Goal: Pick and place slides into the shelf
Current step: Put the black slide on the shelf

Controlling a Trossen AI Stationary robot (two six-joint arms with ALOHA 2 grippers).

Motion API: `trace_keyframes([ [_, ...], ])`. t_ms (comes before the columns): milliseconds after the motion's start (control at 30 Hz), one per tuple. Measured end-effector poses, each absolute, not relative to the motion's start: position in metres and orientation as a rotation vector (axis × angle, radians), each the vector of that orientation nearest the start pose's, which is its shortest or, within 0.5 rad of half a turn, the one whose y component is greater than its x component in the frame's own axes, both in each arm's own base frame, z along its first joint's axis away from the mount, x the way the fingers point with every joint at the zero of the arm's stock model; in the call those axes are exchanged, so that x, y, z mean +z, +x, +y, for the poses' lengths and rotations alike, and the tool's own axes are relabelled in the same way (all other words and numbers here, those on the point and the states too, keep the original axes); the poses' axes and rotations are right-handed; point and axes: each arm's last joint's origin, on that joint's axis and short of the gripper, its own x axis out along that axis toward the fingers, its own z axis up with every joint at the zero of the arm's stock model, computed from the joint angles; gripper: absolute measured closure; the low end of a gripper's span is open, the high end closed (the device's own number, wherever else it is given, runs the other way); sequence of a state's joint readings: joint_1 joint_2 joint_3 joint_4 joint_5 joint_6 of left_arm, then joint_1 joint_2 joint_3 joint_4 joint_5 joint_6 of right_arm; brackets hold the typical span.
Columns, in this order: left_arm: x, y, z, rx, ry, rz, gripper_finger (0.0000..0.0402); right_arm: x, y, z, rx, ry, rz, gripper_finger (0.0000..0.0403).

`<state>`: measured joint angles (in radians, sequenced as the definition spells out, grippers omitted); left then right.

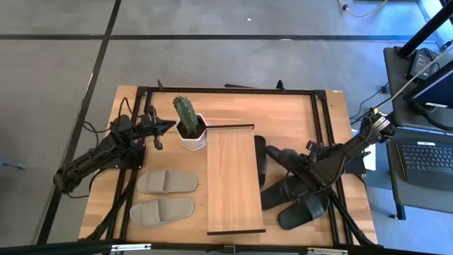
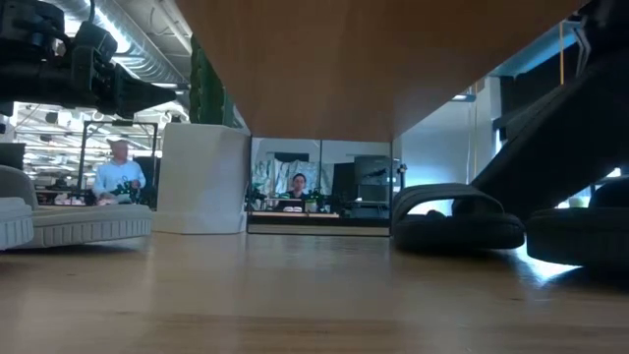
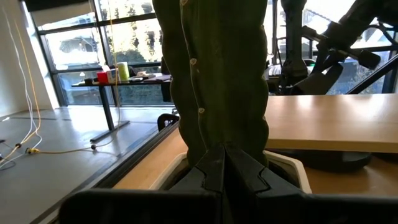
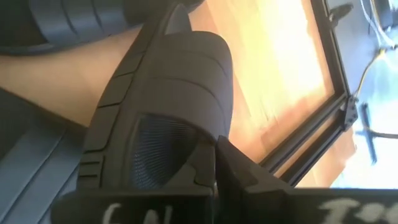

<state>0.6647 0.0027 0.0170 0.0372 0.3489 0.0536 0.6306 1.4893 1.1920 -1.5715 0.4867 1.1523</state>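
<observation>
The left hand [image 1: 168,125] sits at the table's [image 1: 297,113] left side, near the far edge, its fingers [image 3: 211,171] pressed together on nothing, pointing at a green cactus [image 1: 185,113] in a white pot [image 1: 192,140]; in the left wrist view the cactus trunk [image 3: 217,74] fills the frame just past the closed fingertips. Nearer the front edge on that same side lie the two grey-beige slides [image 1: 167,182], side by side and lengthwise across the table, well apart from the hand. The pot stands just beside the far left corner of the shelf [image 1: 233,177], a long light-wood panel with a thin black bar at each short end, running from the table's middle toward its front edge; its top carries no slide. In the low view the shelf's underside [image 2: 383,59] spans the upper frame, the white pot [image 2: 201,177] to its left and a black slide [image 2: 457,218] to its right. Right of the shelf the black slides [image 1: 304,209] lie in a loose cluster, one tucked against the shelf's right edge [image 1: 260,159]. The right hand [image 1: 299,159] is raised well above them, and the right wrist view shows it clamped on the black slide [image 4: 168,118], whose ribbed strap sits right at the fingertips. A laptop [image 1: 428,163] sits on a separate stand beyond the table's right edge.
</observation>
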Motion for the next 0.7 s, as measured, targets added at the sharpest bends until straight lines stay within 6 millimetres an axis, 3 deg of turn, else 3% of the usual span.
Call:
trace_keyframes([
  [233, 0.173, 0.081, 0.051, 0.317, 0.079, -0.037, 0.0401, 0.269, 0.196, 0.112, -0.785, -0.025, 1.282, 0.0401],
  [467, 0.173, 0.081, 0.051, 0.317, 0.079, -0.037, 0.0401, 0.311, 0.212, 0.113, -0.721, -0.119, 1.062, 0.0401],
  [700, 0.173, 0.081, 0.051, 0.317, 0.079, -0.036, 0.0401, 0.344, 0.223, 0.101, -0.665, -0.130, 1.036, 0.0402],
])
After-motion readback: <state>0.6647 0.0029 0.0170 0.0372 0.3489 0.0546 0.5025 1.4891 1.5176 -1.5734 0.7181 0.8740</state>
